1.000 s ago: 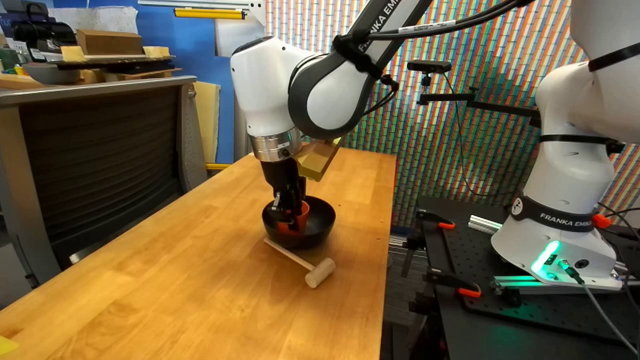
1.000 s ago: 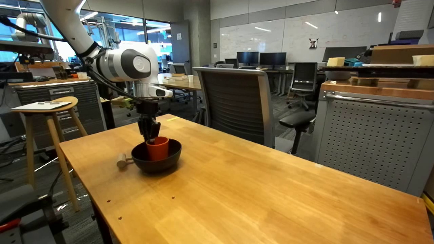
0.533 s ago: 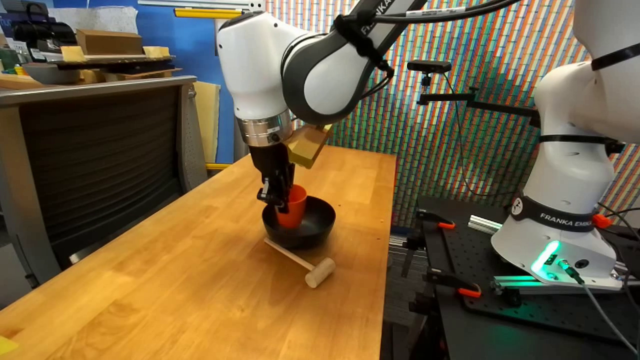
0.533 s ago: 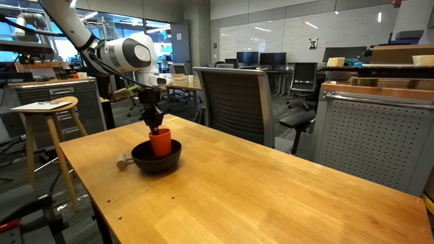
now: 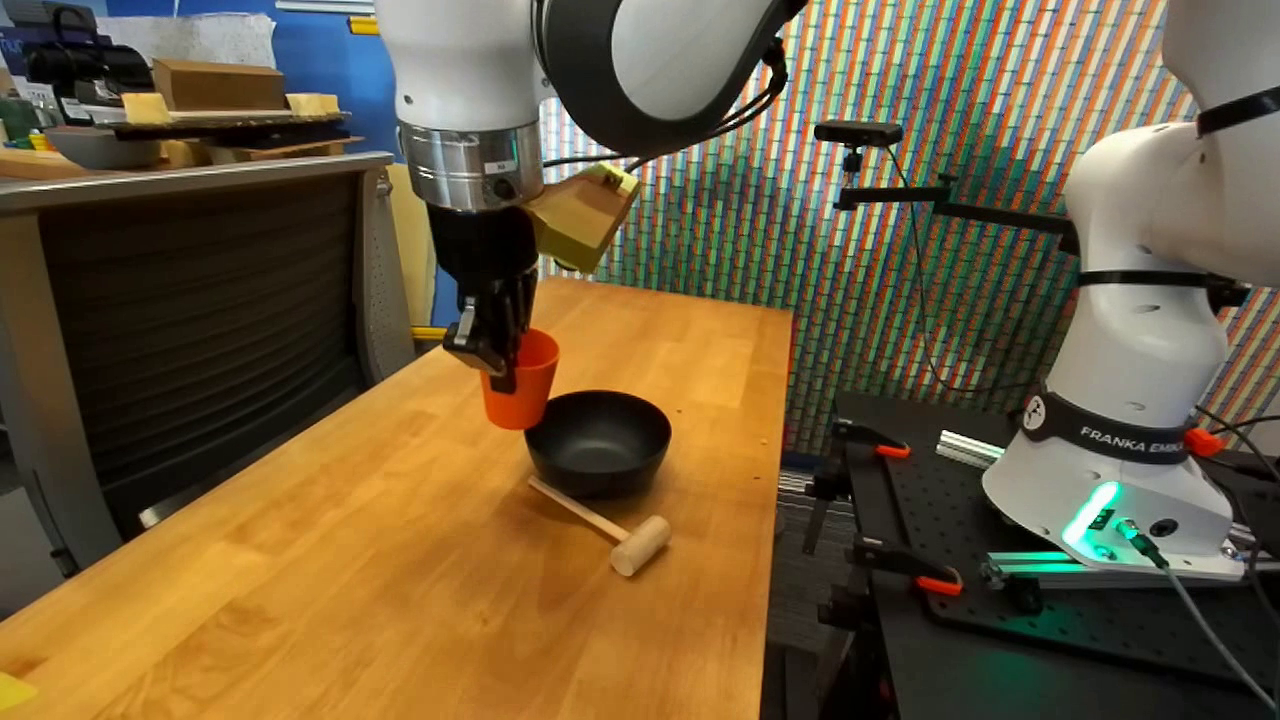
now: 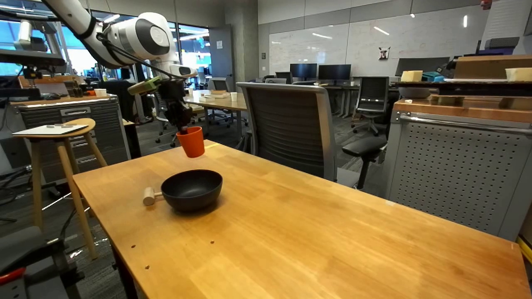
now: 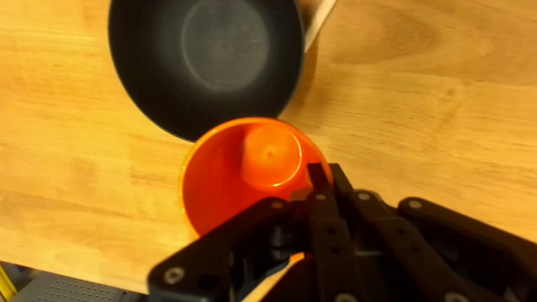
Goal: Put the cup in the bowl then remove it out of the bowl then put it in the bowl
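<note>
Working over a honey-coloured wooden worktop [image 5: 400, 560], with a wall of many-coloured stripes [image 5: 720, 230] behind it in an exterior view. Looking past the worktop, in an exterior view, to a whiteboard [image 6: 415, 37], dark monitors [image 6: 334, 72] and a dark-backed chair [image 6: 289, 128] near one edge, with a wooden stool [image 6: 83, 124] near another, bearing a white sheet [image 6: 48, 130]. Standing on a black stand [image 5: 960, 660] beside the worktop, showing a green light [image 5: 1090, 513] low on the base [image 5: 1110, 472], and holding the white-and-black arm [image 6: 143, 39] out over the wood. Gripping the orange-red cup [image 6: 193, 143] with the tool [image 7: 327, 168], pinching the cup's wall between two dark fingers [image 7: 343, 184], one inside and one outside, in the wrist view. Holding the cup mouth up, slightly tilted, off the worktop and outside the black bowl [image 6: 191, 199]. Showing a gap between cup and bowl in an exterior view, overlapping the bowl's rim with the cup's rim in the wrist view. Looking down there into both, to the round floor of each. Seeing the bowl upright on the worktop in both exterior views, with its dark inside facing up. Finding a pale wooden mallet [image 5: 605, 523] on the worktop just beside the bowl, with its thin handle [image 7: 320, 22] running close by the bowl's rim in the wrist view; in an exterior view, losing part of that handle behind the bowl and showing the round head [image 6: 149, 197].
</note>
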Robot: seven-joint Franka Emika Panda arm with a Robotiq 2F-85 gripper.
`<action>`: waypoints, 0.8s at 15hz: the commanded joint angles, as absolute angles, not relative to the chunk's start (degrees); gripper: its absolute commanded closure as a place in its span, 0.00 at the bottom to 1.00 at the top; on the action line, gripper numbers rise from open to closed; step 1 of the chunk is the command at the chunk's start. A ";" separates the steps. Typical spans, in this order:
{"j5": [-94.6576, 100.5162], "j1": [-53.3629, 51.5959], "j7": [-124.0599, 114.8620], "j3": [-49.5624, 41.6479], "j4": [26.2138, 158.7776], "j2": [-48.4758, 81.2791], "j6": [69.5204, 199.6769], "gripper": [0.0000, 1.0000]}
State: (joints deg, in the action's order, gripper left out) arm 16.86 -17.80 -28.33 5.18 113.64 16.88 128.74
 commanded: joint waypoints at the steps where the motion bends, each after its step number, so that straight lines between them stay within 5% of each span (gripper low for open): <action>1: 14.06 -18.70 -24.65 8.40 110.20 20.34 129.00 0.99; 12: 11.60 -22.55 -16.01 11.02 106.18 32.26 129.91 0.99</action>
